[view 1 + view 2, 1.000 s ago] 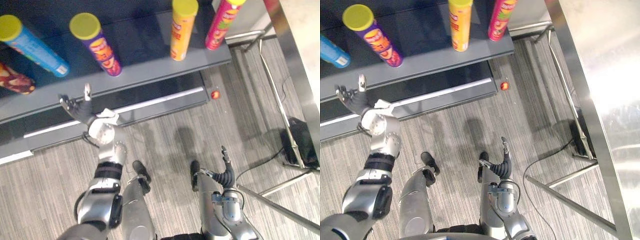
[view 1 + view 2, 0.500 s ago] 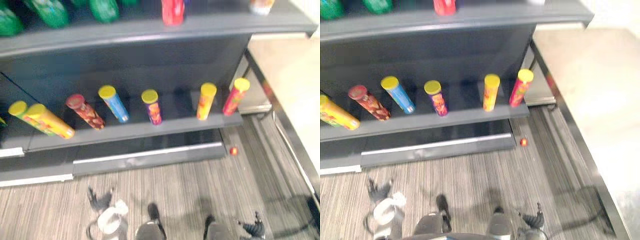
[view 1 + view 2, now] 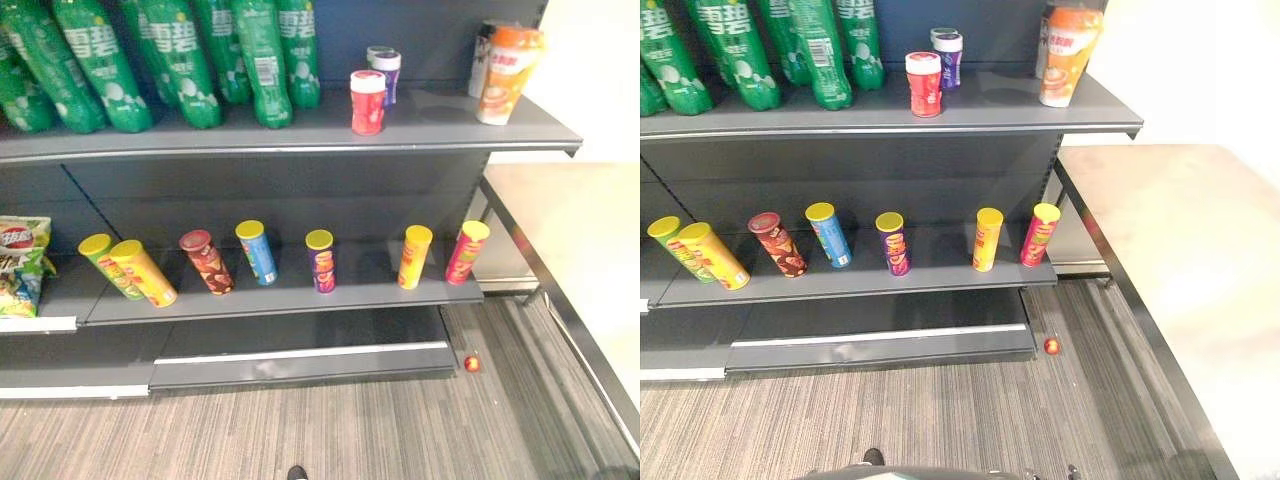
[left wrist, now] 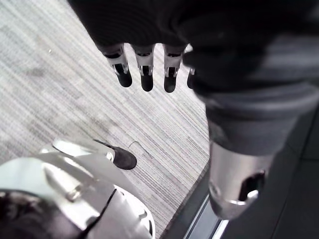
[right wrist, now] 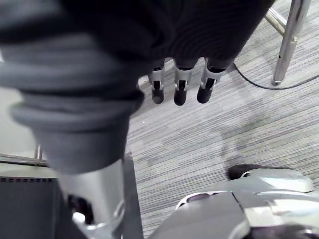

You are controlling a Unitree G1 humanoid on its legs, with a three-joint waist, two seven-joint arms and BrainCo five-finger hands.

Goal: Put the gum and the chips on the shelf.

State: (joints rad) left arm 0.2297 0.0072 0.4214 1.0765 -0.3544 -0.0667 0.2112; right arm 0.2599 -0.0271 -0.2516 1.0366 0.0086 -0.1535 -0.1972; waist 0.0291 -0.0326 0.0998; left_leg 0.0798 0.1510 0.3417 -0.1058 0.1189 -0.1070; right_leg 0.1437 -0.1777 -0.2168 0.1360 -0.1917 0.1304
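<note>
Seemingly finished: both hands empty, goods shelved

Neither hand carries anything. The left hand (image 4: 146,74) hangs over the floor (image 4: 65,99) with fingers straight and slightly apart, and the right hand (image 5: 180,89) hangs the same way, nothing between fingers and thumb. The gum (image 3: 367,101) (two small jars, red and purple) stands on the upper shelf (image 3: 300,135), well above and ahead of both hands. The chips (image 3: 320,261), a row of cans, stand on the lower shelf (image 3: 280,298), also ahead of the hands and well apart from them. I judge the placing step over, since both goods sit on shelves, though I cannot tell which can was the task's own. The next move calls for little: hands low and clear of the shelf edge, or a turn away to look for another item if one waits.
</note>
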